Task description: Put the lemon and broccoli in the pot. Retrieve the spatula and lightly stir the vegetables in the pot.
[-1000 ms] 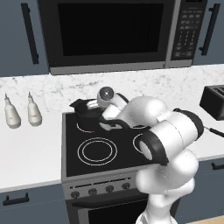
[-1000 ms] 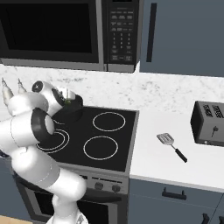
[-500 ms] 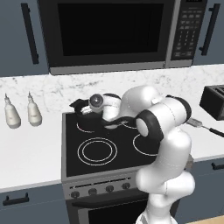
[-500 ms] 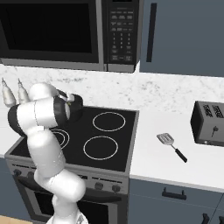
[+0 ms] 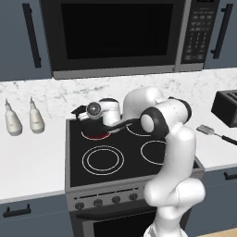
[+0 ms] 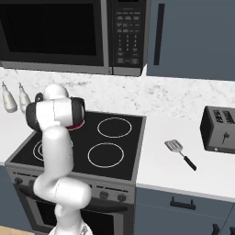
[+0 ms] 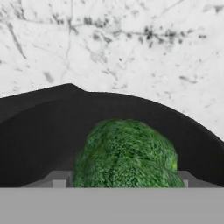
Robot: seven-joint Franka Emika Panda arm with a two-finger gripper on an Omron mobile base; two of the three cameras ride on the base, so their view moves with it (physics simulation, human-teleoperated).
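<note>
Your gripper (image 7: 118,181) pinches the broccoli (image 7: 127,153) between its fingers, holding it just over the pot (image 7: 39,127), inside its rim.

We count one broccoli piece (image 7: 127,155) at the lower centre of the hand view, inside one black pot (image 7: 39,131). One spatula (image 6: 182,153) lies right of centre in the right base view, and one toaster (image 6: 219,129) sits at its right edge. Two white bottles (image 5: 13,123) (image 5: 35,119) stand at the left of the left base view. The stove (image 6: 124,140) shows four burner rings, one of them glowing red. One microwave (image 5: 115,37) hangs at the top.
</note>
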